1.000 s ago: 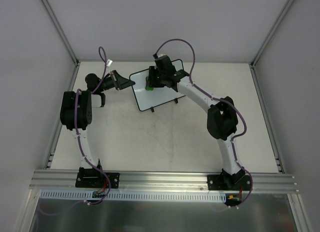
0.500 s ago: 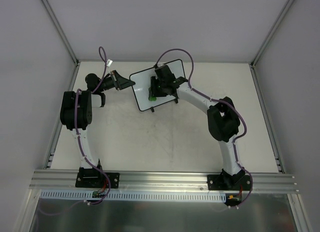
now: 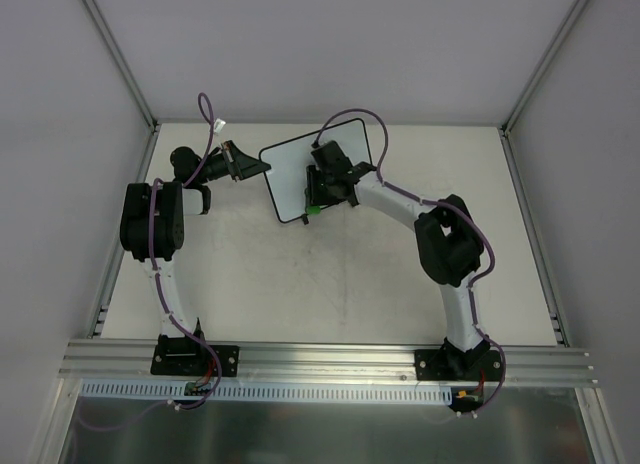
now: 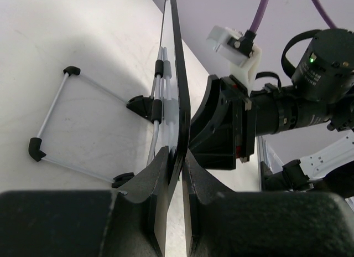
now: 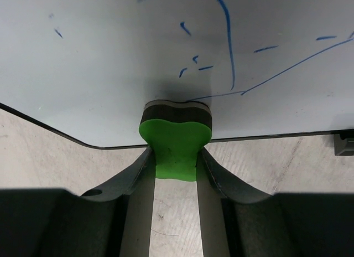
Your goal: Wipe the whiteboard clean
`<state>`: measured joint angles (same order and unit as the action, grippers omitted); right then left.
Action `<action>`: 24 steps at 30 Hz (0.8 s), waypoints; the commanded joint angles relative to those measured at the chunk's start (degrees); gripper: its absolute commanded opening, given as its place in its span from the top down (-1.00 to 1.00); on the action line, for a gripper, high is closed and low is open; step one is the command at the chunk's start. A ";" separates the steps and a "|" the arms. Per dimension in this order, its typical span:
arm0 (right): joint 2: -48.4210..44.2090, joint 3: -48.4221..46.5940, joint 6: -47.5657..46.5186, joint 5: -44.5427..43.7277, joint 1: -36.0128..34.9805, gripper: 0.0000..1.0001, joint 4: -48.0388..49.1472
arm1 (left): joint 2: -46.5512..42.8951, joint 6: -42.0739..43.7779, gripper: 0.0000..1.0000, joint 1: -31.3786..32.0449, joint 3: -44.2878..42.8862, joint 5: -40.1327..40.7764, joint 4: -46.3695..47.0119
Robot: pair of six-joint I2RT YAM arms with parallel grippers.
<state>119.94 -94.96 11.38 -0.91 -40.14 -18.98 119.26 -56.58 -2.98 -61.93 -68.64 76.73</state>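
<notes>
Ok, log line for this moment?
left gripper: shut on black-rimmed white whiteboard | right gripper: shut on green foam eraser | blue strokes unerased

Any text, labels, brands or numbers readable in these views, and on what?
None can be read.
The whiteboard carries only loose blue marker strokes and dashes, no letters or digits.
The green eraser shows no label or brand.
No print is legible elsewhere in any view.

It was a robotics lab cell: plain grey panel walls [image 3: 300, 44] framed by aluminium posts [image 3: 115, 54], a white counter [image 3: 330, 284], and a left arm [image 3: 160, 244] and right arm [image 3: 450, 274] bolted to a slotted aluminium rail [image 3: 330, 359].
</notes>
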 commanded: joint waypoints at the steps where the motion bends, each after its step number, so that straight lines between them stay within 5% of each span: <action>1: -1.38 -4.97 0.49 -3.14 1.91 1.00 2.20 | -3.69 -0.46 1.00 0.79 0.85 -5.36 19.60; 24: 1.00 -10.60 -0.92 0.29 7.36 0.99 1.84 | -3.25 -0.38 1.00 0.79 0.58 -5.36 19.60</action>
<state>120.07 -103.18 11.09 -1.21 -32.36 -18.76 118.89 -56.34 -2.96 -61.87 -68.93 76.66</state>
